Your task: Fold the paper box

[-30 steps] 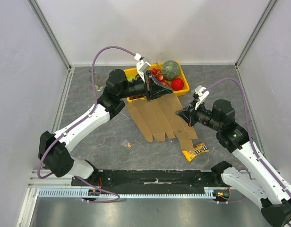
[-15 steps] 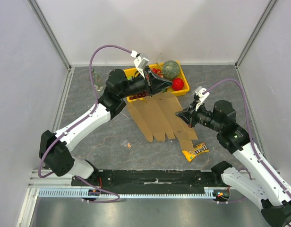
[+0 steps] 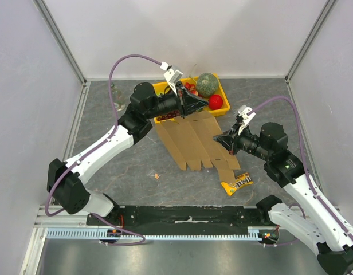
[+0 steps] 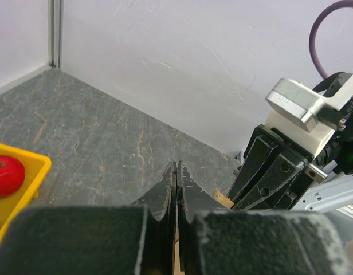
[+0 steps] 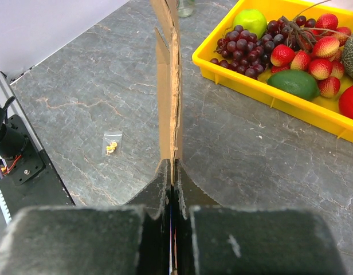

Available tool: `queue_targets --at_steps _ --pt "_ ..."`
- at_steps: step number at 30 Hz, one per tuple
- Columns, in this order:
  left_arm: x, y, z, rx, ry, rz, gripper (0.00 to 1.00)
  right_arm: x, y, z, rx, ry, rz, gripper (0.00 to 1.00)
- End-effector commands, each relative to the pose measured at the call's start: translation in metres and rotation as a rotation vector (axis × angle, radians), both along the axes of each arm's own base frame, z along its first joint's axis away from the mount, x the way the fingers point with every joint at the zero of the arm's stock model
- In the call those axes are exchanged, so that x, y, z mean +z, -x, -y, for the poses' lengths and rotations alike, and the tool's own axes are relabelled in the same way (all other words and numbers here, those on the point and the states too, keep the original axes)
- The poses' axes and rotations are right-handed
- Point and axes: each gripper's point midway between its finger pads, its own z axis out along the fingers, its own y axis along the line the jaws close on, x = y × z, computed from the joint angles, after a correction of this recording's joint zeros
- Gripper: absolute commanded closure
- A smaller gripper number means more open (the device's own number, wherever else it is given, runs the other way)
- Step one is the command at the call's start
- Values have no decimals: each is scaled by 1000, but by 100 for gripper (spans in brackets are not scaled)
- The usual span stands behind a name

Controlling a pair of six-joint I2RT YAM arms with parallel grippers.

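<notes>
1. Paper box (image 3: 191,143) sits mid-frame in the top view, a flat unfolded sheet over the worktop (image 3: 182,186).
2. Left claw (image 3: 203,105) is shut and empty above its upper edge; right claw (image 3: 219,138) pinches its right edge.
3. No walls formed yet; nearly all the folding looks ahead.

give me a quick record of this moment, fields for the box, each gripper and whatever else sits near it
box: flat brown die-cut cardboard sheet, not folded yet
left gripper: shut and empty, over the sheet's far edge
right gripper: shut on the sheet's right edge
behind sheet: yellow plastic fruit tray
near-right of sheet: yellow candy packet, lying on the table
</notes>
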Motion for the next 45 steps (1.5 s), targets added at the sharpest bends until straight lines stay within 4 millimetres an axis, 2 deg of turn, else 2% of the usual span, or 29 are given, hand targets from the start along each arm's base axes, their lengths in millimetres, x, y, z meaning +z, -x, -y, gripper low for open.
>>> queue_targets --at_steps 1,9,19,37,45 --pt "8 12 -6 7 -34 63 98 12 -2 0 -6 -20 36 100" --pt "2 29 -7 -22 -49 73 98 9 -8 2 -39 -13 27 100" --pt "-16 43 -16 -5 -66 44 98 7 -11 3 -52 -11 16 100" --pt "-45 52 9 -63 -123 1 98 7 -11 0 -43 -19 11 100" --pt "-48 51 18 -62 -130 -6 98 12 -2 -6 16 -47 20 100"
